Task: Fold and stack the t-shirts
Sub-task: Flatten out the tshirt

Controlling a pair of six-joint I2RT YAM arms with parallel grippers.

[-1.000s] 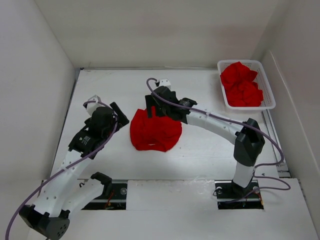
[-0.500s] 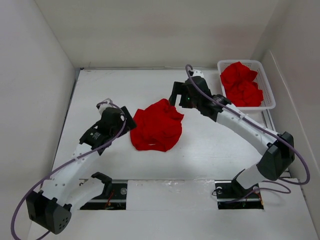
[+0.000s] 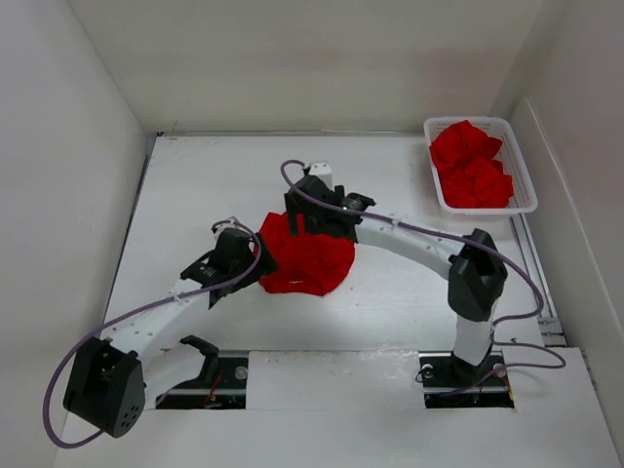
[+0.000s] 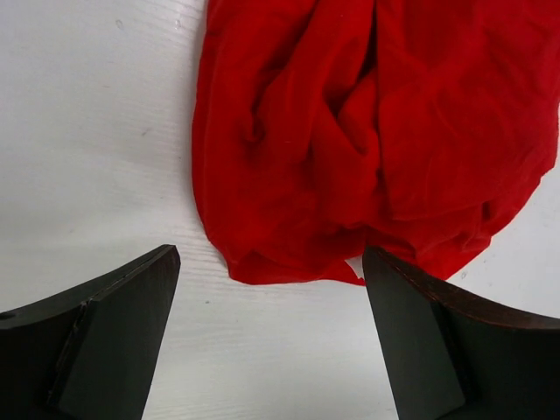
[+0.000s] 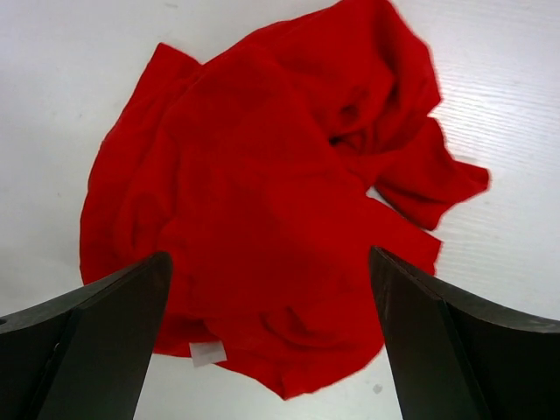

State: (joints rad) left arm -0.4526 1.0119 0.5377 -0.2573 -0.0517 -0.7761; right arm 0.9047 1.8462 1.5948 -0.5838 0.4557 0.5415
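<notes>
A crumpled red t-shirt (image 3: 310,256) lies bunched on the white table near the middle. It fills the upper part of the left wrist view (image 4: 367,131) and the middle of the right wrist view (image 5: 262,219), where a small white label shows at its near hem. My left gripper (image 3: 255,261) is open and empty at the shirt's left edge, just short of the cloth. My right gripper (image 3: 304,216) is open and empty above the shirt's far edge. More red t-shirts (image 3: 472,164) lie crumpled in the basket.
A white mesh basket (image 3: 526,200) stands at the back right corner. White walls close in the table on the left, back and right. A metal rail runs along the table's near edge by the arm bases.
My right gripper swung from the right of the shirt back over its far edge. My left gripper moved right and down to the shirt's left edge. The shirt stayed as it was.
</notes>
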